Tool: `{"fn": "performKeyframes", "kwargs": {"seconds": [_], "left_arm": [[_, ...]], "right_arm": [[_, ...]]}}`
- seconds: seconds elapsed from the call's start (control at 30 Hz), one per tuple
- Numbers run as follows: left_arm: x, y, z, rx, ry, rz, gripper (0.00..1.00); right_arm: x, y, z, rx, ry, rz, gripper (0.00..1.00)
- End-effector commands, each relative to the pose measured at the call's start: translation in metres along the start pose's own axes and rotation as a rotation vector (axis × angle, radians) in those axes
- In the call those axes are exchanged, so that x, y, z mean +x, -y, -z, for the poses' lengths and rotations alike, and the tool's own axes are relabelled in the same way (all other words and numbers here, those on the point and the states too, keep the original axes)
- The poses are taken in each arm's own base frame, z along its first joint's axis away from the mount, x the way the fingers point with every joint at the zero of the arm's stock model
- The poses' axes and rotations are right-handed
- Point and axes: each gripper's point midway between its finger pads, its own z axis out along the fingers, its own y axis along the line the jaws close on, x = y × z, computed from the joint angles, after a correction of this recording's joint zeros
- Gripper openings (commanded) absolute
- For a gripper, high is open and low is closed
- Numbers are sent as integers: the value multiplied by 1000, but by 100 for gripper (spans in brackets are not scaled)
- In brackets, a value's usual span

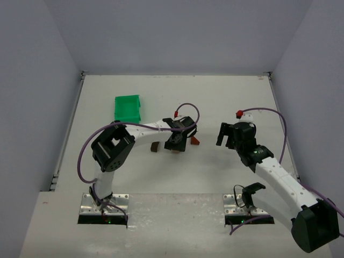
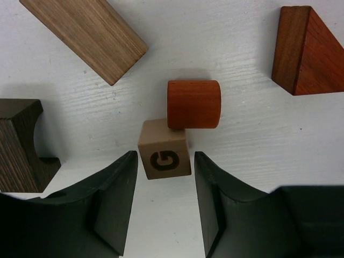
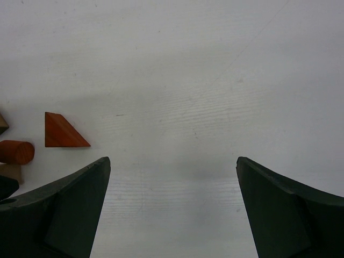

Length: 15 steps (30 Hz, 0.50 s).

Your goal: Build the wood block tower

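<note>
In the left wrist view a tan cube marked G (image 2: 164, 156) lies on the table, touching a reddish cylinder (image 2: 193, 104) just beyond it. A tan bar (image 2: 86, 33) lies at the upper left, a reddish-brown wedge (image 2: 306, 51) at the upper right, and a dark notched block (image 2: 19, 145) at the left. My left gripper (image 2: 164, 161) is open, its fingertips either side of the cube's near end, apart from it. In the top view it (image 1: 177, 144) hovers over the blocks, with the dark block (image 1: 155, 147) and wedge (image 1: 195, 141) beside it. My right gripper (image 3: 173, 166) is open and empty over bare table; the wedge (image 3: 62, 131) and cylinder (image 3: 16, 151) show at its left.
A green plastic bin (image 1: 128, 107) stands at the back left of the table (image 1: 215, 97). The right arm's gripper (image 1: 228, 134) sits right of the blocks. Grey walls enclose the table on three sides.
</note>
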Motion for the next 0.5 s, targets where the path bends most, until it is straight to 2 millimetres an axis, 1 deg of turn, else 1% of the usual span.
{"fn": "performKeyframes", "kwargs": {"seconds": [0.0, 0.17, 0.33, 0.4, 0.47], "left_arm": [[-14, 10, 8, 16, 49, 40, 41], [-16, 10, 11, 15, 62, 48, 37], [-19, 9, 13, 12, 74, 50, 25], [-19, 10, 14, 17, 72, 43, 17], [-20, 7, 20, 16, 77, 40, 13]], "right_arm": [[-17, 1, 3, 13, 58, -31, 99], [-17, 1, 2, 16, 56, -33, 99], [-17, 1, 3, 13, 57, -34, 99], [-17, 1, 3, 14, 57, -35, 99], [-17, 1, 3, 15, 58, -36, 99]]}}
